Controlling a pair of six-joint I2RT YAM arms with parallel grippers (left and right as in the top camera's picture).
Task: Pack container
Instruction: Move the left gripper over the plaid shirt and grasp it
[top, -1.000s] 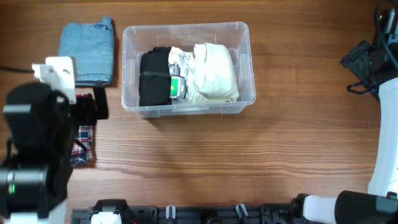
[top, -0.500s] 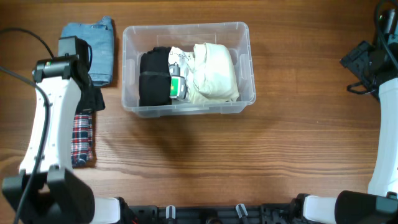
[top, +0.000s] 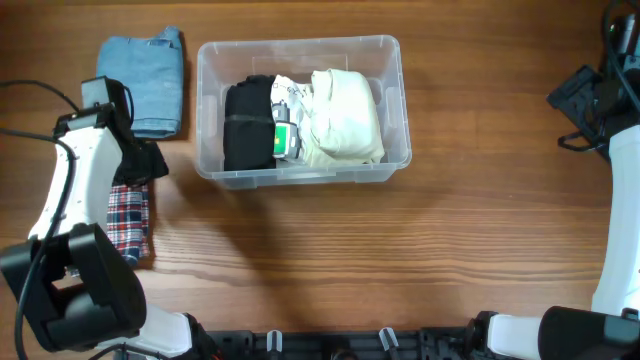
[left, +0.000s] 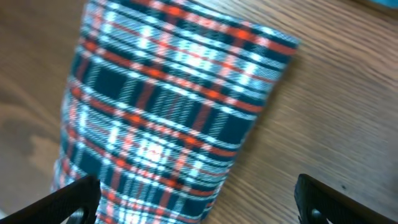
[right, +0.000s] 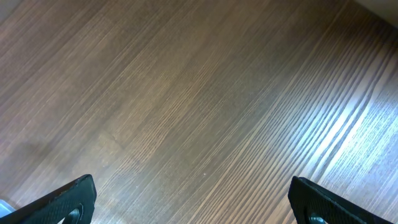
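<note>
The container sat mid-surface, holding a black garment and a cream one. Folded jeans and a plaid garment lay unpacked beside it. The left claw hung open over the plaid garment; the right claw gaped, empty.

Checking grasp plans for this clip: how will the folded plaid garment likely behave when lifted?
The folded plaid garment is soft cloth, so it will probably sag and may unfold if pinched at one edge. It lies flat, so rolling seems unlikely.
</note>
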